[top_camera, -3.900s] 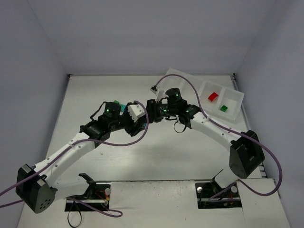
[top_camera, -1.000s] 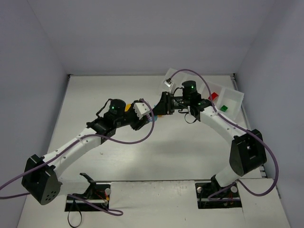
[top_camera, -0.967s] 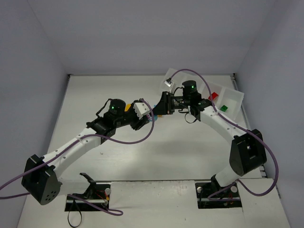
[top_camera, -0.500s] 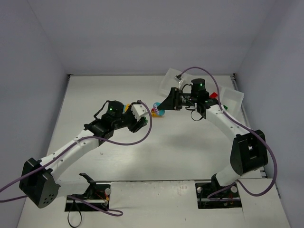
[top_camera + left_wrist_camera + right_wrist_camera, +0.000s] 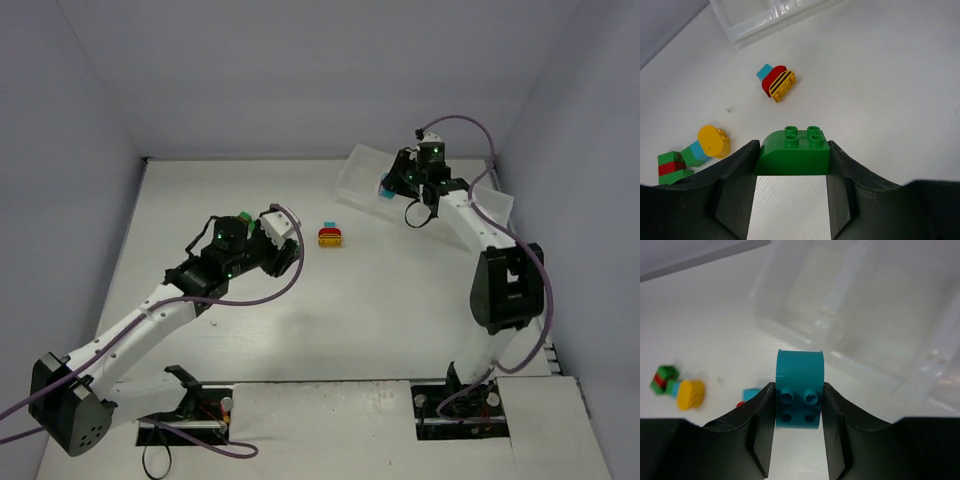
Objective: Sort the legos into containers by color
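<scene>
Right wrist view: the teal brick (image 5: pixel 800 371) is pinched in my right gripper (image 5: pixel 798 388), the fingers drawn almost fully together on its flanks and its rounded end poking out past the tips; it hangs at the near wall of the tray (image 5: pixel 860 315), and I cannot tell whether it has cleared the rim; if I let go short, I judge it strikes the wall and skips back onto the table (image 5: pixel 715 325); the walls are translucent and hard to read, so I could also drop it into the wrong compartment; gripped this far back, the brick may pivot as the fingers part and tumble sideways.

My left gripper (image 5: pixel 792 146) stands partly open around the green brick (image 5: pixel 792 156), which it holds by its ends, right at the fingertips, high over the table and well apart from the tray; so shallow a hold could slip on the glossy plastic if I swing quickly.

Between that brick and the tray lies a red, yellow and teal stack (image 5: pixel 776 82); off to the side a yellow round piece (image 5: pixel 713 141) is joined to a teal one, just beside a green and red stack (image 5: pixel 671 167); a low carry could knock these about.

From above, my right arm (image 5: pixel 470 215) lies across the tray (image 5: pixel 355 172); bringing the left in now risks the two arms meeting there; the mixed stacks would spoil the sort if dropped in whole.
</scene>
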You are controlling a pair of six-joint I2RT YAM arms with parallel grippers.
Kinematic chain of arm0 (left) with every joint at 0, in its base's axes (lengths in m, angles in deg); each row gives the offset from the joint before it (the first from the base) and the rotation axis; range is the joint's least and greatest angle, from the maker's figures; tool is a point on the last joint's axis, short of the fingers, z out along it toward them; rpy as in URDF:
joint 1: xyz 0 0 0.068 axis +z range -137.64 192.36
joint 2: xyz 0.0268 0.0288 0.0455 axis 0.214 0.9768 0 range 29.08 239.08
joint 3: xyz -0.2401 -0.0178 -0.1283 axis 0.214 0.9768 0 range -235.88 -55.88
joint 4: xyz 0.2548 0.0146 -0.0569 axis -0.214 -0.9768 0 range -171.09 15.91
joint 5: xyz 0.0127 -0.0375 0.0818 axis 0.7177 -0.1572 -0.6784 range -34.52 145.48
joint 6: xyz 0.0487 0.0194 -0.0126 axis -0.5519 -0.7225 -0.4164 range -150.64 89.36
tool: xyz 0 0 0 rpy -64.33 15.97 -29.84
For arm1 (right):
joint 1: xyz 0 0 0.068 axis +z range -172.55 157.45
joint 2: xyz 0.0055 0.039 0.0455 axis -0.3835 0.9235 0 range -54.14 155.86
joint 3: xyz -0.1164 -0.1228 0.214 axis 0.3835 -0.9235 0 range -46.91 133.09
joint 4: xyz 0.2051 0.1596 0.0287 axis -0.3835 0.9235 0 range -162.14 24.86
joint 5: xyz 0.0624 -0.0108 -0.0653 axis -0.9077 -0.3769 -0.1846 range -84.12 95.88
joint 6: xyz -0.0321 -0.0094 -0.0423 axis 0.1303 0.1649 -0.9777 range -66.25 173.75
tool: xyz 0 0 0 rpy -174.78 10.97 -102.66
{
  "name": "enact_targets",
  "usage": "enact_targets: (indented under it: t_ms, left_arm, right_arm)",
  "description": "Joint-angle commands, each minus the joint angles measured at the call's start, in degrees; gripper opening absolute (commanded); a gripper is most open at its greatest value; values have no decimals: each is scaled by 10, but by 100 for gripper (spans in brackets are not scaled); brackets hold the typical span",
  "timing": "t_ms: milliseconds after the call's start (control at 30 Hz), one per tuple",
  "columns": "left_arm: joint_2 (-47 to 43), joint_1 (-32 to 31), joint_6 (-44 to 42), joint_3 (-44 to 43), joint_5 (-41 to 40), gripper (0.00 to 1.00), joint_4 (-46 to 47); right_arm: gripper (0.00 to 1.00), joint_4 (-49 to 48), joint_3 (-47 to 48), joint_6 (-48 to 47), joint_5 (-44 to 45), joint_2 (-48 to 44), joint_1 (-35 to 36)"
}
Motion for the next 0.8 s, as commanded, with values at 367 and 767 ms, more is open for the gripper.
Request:
enact_targets:
  t_ms: [367,767]
  left_arm:
    - [-48,-1,-15,24,22,1,10]
    - [-9,-1,-91,-16,68,6,16]
  right_arm:
    - [55,19,216,-27,165,204,-16]
    - [65,19,93,-90,-174,17,-2]
